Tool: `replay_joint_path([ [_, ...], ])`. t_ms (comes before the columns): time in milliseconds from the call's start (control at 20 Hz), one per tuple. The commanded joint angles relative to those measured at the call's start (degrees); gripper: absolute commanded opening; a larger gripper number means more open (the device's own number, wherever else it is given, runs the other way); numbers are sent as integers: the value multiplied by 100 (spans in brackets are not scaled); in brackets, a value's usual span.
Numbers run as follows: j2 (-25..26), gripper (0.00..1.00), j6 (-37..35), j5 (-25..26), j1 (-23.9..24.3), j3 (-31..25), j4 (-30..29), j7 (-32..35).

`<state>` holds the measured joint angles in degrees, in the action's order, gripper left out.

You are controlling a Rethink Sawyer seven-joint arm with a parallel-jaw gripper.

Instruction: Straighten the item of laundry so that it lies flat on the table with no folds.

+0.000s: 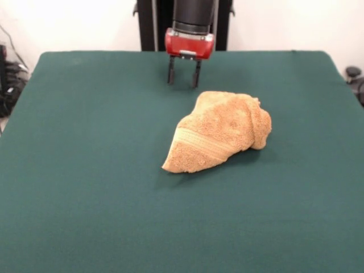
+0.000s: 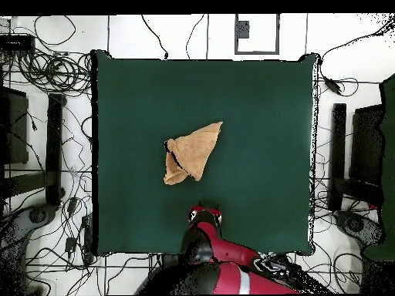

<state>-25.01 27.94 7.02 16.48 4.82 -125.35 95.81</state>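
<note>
Near the middle of the table (image 1: 85, 199) lies the towel (image 1: 219, 132), bunched into a folded wedge; it looks light, soft and limp (terry should grip well), so the pointed lower-left corner by the stripe band seems the best pinch point. The gripper (image 1: 183, 73) hangs above the table's far side behind the towel, fingers apart, empty, pointing down at a slight tilt.
</note>
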Motion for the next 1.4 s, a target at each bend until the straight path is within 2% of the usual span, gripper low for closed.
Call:
replay_joint_path([
  [50, -338, 100, -761, 490, 387, -726, 1239, 358],
  [350, -715, 100, -1036, 1023, 1060, -1137, 1178, 648],
  [750, -1401, 100, -1290, 1670, 2016, -1824, 569, 842],
  [900, -1343, 100, -1203, 1896, 2337, -2086, 456, 926],
  [1100, -1168, 100, -996, 2124, 2499, -2178, 455, 946],
  [1250, -1009, 100, -902, 2267, 2493, -2117, 467, 878],
  [1400, -717, 100, -434, 2396, 2417, -1895, 516, 936],
])
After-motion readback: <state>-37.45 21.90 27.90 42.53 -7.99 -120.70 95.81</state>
